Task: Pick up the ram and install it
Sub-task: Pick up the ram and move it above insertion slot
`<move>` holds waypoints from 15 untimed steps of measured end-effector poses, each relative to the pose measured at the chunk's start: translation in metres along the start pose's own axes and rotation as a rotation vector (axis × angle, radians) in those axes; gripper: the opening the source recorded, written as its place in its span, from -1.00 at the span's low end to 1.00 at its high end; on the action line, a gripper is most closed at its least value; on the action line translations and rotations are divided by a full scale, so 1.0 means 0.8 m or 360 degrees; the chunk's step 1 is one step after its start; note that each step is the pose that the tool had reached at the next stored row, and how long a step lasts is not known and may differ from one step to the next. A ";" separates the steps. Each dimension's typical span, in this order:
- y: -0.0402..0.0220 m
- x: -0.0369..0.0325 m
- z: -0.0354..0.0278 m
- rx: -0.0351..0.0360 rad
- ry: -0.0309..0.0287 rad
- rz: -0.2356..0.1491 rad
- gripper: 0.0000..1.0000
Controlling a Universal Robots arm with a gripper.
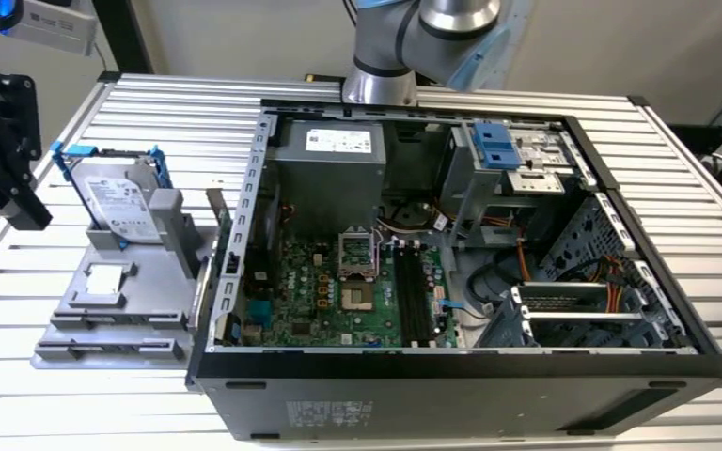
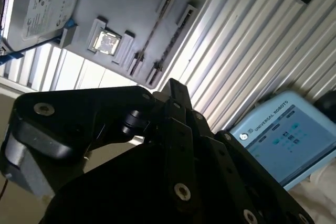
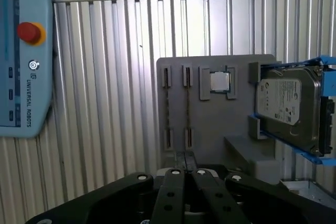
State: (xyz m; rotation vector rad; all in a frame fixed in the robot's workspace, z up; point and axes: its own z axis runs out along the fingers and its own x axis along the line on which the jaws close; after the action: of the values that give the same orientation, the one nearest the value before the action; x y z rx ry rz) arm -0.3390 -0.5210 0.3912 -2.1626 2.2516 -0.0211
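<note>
Underneath, slatted silver metal table (image 1: 173, 113).

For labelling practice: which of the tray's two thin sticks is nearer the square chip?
The ram stick next to the square chip; the other stick stands beyond it.

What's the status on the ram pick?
Tool shut, empty, clear of the grey fixture. Ram looks seated edge-on in a fixture holder, not yet picked. Nothing seen between them.
</note>
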 end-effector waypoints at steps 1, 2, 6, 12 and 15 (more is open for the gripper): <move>-0.0001 0.0000 0.0000 0.0002 -0.00006 -0.0015 -1.00; -0.0001 0.0000 0.0001 0.0002 -0.00008 -0.0024 -1.00; 0.0001 -0.0001 0.0000 0.0001 -0.00187 -0.0047 -1.00; 0.0003 -0.0001 0.0001 -0.0015 -0.00361 -0.0079 -1.00; 0.0000 0.0000 0.0001 -0.0025 -0.00361 -0.0083 -1.00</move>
State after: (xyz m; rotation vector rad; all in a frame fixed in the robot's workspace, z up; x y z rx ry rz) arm -0.3390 -0.5210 0.3911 -2.2169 2.1906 0.0199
